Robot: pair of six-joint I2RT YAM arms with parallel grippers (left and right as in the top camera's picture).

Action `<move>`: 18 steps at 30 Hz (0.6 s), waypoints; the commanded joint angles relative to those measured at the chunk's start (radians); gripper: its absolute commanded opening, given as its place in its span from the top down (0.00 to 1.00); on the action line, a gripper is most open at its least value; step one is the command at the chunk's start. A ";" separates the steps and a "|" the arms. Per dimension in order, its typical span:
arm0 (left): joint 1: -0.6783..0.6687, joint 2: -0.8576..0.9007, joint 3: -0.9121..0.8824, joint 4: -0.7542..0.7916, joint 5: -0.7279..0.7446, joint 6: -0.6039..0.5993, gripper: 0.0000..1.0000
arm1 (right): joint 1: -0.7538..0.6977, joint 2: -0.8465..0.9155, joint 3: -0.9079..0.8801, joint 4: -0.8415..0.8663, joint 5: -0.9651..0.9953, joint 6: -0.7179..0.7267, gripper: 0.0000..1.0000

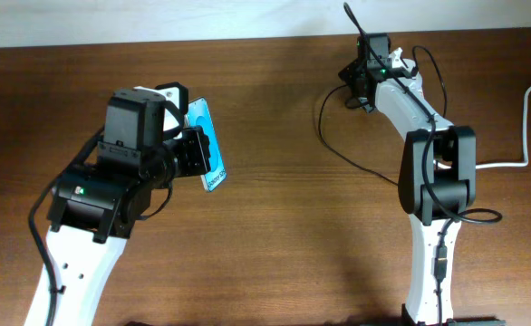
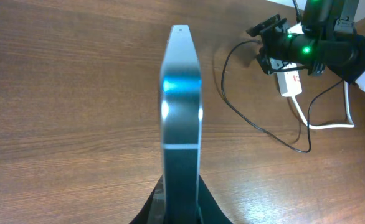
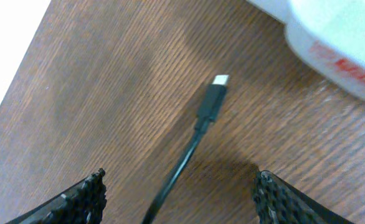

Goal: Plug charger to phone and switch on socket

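Note:
My left gripper (image 1: 197, 149) is shut on the phone (image 1: 209, 145) and holds it on edge above the table, cyan screen facing right. The left wrist view shows the phone (image 2: 181, 112) edge-on, rising from the jaws. At the back of the table my right gripper (image 1: 354, 86) stands open. The charger's connector tip (image 3: 212, 99) lies on the wood just ahead of it. The thin black cable (image 3: 176, 174) runs between the fingers (image 3: 89, 196) without touching them. The white socket (image 3: 338, 43) lies just right of the tip and also shows beside the right gripper (image 2: 276, 46).
The black cable (image 1: 356, 163) loops across the table's middle toward the right arm's base. A thick white cord (image 1: 526, 118) runs off to the right. The table's far edge (image 3: 20, 62) is close behind the right gripper.

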 commanded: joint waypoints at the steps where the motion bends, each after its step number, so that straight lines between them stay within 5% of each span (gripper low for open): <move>1: 0.002 -0.008 0.009 0.009 -0.007 0.013 1.00 | -0.001 0.034 0.003 0.000 -0.055 0.012 0.22; 10: 0.002 -0.008 0.009 0.009 -0.006 0.012 1.00 | -0.001 0.034 0.004 0.050 -0.192 0.011 0.59; 18: 0.002 -0.008 0.009 0.009 -0.007 0.013 1.00 | -0.027 0.034 0.004 0.031 -0.195 -0.072 0.80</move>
